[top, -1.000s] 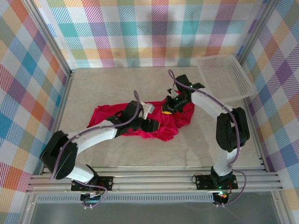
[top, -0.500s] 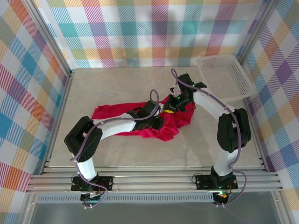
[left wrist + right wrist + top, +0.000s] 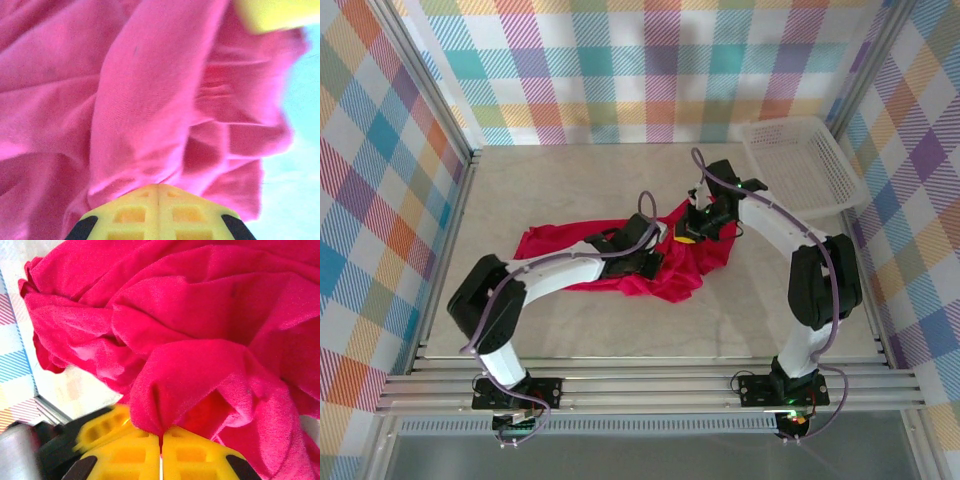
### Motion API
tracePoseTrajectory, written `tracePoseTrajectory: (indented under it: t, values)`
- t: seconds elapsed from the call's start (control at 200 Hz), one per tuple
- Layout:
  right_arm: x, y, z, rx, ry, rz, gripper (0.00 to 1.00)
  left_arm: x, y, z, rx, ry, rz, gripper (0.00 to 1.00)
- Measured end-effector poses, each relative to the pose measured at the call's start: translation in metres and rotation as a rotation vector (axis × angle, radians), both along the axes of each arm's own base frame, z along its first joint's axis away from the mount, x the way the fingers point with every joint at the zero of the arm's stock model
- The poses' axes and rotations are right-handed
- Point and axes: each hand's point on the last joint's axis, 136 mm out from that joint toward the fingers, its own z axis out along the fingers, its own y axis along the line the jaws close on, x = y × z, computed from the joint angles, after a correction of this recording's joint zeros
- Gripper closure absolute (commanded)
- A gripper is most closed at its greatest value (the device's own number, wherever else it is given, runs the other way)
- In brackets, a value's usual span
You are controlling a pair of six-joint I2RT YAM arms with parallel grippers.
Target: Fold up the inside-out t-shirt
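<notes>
On the table (image 3: 760, 300), the right end effector (image 3: 161, 434) clamps the t-shirt (image 3: 552, 243).

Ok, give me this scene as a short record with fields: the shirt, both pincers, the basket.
shirt: crimson, crumpled in a heap mid-table, not folded
left pincer: shut just over the shirt, near its middle
right pincer: shut on a fold at the shirt's far right part
basket: white mesh, far right corner, apart from the shirt
table: pale, marbled
</notes>
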Motion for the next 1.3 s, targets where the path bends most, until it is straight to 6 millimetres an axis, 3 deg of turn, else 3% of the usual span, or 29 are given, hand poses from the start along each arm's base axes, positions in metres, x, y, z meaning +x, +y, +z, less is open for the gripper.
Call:
tracePoseTrajectory:
  t: [0.145, 0.205, 0.265, 0.34, 0.615, 0.755, 0.85, 0.95, 1.17, 1.3]
  values:
    - [0.006, -0.013, -0.007, 0.006, 0.014, -0.039, 1.0, 0.002, 0.002, 0.057, -0.154, -0.06, 0.005, 1.0]
    - [0.009, -0.016, -0.007, 0.022, 0.015, -0.054, 1.0, 0.003, 0.002, 0.072, -0.192, -0.086, -0.008, 0.8]
    - [0.012, -0.016, -0.006, 0.047, 0.02, -0.066, 1.0, 0.003, 0.001, 0.075, -0.201, -0.09, -0.016, 0.63]
    - [0.016, -0.014, -0.004, 0.079, 0.022, -0.076, 1.0, -0.001, -0.003, 0.064, -0.169, -0.078, -0.042, 0.51]
    - [0.02, -0.007, -0.005, 0.126, 0.046, -0.084, 1.0, -0.014, -0.007, -0.016, 0.086, -0.026, -0.071, 0.43]
    - [0.02, -0.007, -0.005, 0.129, 0.047, -0.083, 1.0, -0.004, -0.001, -0.032, 0.159, -0.049, -0.03, 0.55]
    - [0.019, -0.006, -0.004, 0.132, 0.048, -0.082, 1.0, 0.005, -0.002, -0.034, 0.181, -0.066, -0.002, 0.73]
    - [0.019, -0.006, -0.004, 0.132, 0.049, -0.082, 1.0, 0.013, -0.004, -0.036, 0.2, -0.082, 0.01, 1.0]
    - [0.021, -0.01, -0.009, 0.11, 0.044, -0.084, 1.0, 0.012, 0.005, -0.027, 0.213, -0.074, 0.021, 1.0]
    - [0.022, -0.019, -0.027, 0.042, 0.048, -0.086, 1.0, 0.01, 0.003, 0.02, -0.006, -0.055, 0.022, 1.0]
